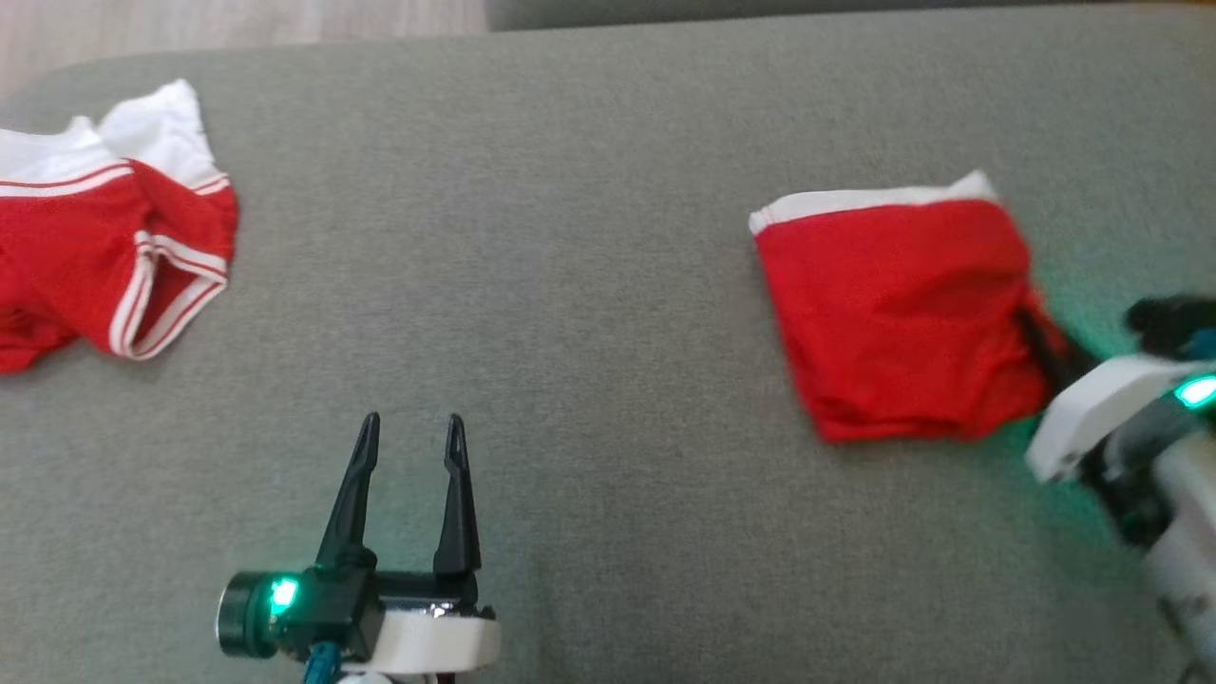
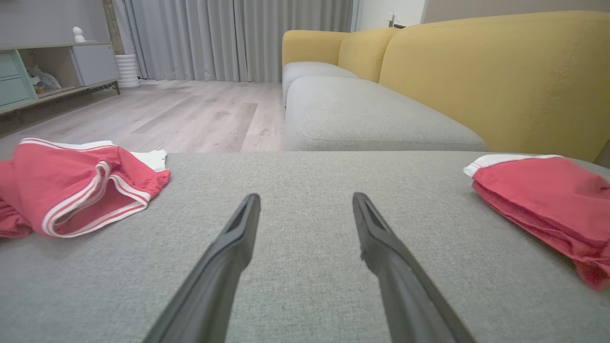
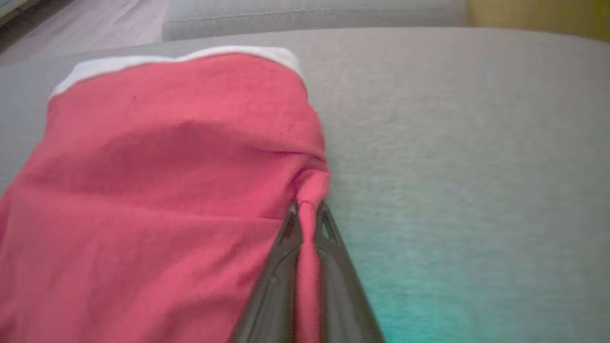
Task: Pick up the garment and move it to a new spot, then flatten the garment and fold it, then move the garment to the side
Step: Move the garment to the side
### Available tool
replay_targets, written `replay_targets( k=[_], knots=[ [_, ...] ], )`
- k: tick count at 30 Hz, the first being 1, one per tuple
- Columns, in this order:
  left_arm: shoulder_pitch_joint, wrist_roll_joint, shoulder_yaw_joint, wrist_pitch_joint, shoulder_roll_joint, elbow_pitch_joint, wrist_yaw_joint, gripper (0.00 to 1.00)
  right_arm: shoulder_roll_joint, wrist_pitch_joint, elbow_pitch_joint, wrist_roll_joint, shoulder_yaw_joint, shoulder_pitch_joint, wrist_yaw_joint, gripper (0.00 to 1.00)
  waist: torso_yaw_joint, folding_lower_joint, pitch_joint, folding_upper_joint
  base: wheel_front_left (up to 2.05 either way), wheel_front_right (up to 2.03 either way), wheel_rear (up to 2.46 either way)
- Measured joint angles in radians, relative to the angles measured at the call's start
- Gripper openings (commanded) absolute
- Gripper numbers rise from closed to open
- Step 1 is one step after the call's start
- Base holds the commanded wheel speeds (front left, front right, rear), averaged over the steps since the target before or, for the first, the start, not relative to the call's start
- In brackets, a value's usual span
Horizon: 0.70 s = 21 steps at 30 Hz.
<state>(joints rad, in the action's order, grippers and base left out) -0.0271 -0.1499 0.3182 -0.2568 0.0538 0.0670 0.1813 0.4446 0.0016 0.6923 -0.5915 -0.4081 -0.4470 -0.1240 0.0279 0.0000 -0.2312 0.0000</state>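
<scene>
Here | right wrist view: fingers (image 3: 281, 276) pinch garment (image 3: 167, 166) edge | head view: blurred

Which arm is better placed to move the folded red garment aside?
Right: the right gripper pinches an edge of the folded red garment; the left gripper is open, away from it.

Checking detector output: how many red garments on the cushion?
2. Folded garment at right, edge pinched by right gripper; crumpled garment at far left, cut by the frame, so others may be hidden.
</scene>
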Motion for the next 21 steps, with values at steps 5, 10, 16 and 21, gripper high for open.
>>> replay_targets(
  k=[5, 10, 16, 21],
  knots=[
    [0.040, 0.001, 0.008, 0.000, 0.000, -0.005, -0.006, 1.00, 0.114, -0.014, 0.016, 0.002, 0.025, -0.092, 0.000, 0.00, -0.033, 0.0001, -0.051, 0.0000, 0.00, 0.00, 0.00],
    [0.108, 0.020, 0.011, 0.000, -0.001, -0.020, -0.012, 1.00, 0.223, -0.013, 0.033, 0.007, 0.063, -0.151, 0.000, 0.00, -0.068, 0.0001, -0.119, 0.0000, 0.00, 0.00, 0.00],
    [0.189, 0.033, 0.009, 0.000, -0.001, -0.034, -0.023, 1.00, 0.331, -0.006, 0.049, 0.024, 0.117, -0.187, 0.000, 0.00, -0.104, 0.0002, -0.216, 0.0000, 0.00, 0.00, 0.00],
    [0.247, 0.034, 0.013, 0.000, -0.002, -0.038, -0.024, 1.00, 0.394, -0.018, 0.084, 0.066, 0.187, -0.225, 0.000, 0.00, -0.120, 0.0002, -0.298, 0.0000, 0.00, 0.00, 0.00]
  ],
)
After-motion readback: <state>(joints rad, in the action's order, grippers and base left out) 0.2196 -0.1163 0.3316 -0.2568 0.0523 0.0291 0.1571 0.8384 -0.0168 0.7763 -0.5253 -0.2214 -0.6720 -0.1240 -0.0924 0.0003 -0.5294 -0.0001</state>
